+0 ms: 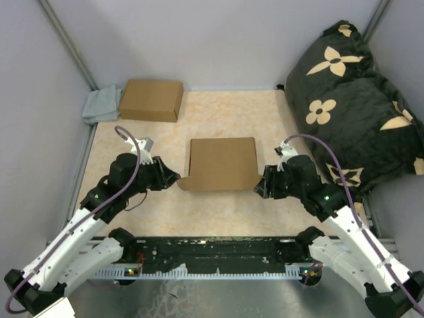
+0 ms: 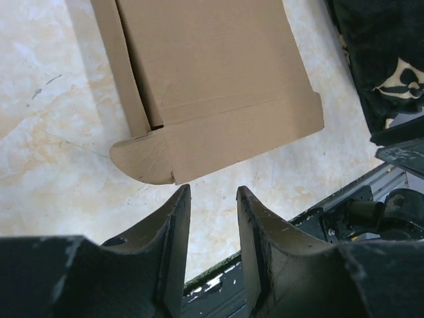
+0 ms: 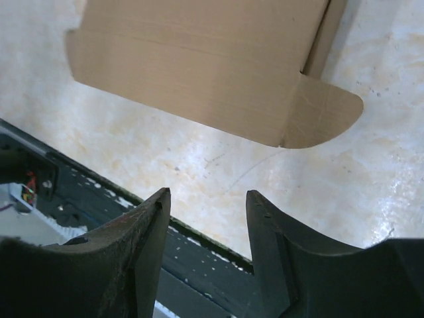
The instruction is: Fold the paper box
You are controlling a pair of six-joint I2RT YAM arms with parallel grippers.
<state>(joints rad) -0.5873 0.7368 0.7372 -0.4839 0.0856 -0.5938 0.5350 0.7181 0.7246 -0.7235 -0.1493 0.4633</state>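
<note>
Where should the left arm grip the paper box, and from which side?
Probably the rounded tab at the near-left corner of the paper box, coming in from the left. It juts out past the flat panel, so it offers a free edge, and the open left fingers point straight at it.

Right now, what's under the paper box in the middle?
The paper box lies flat on the marbled table, with rounded tabs sticking out at both near corners. Nothing pokes out from beneath it. Whatever is under the panel itself is covered, so I can't tell.
</note>
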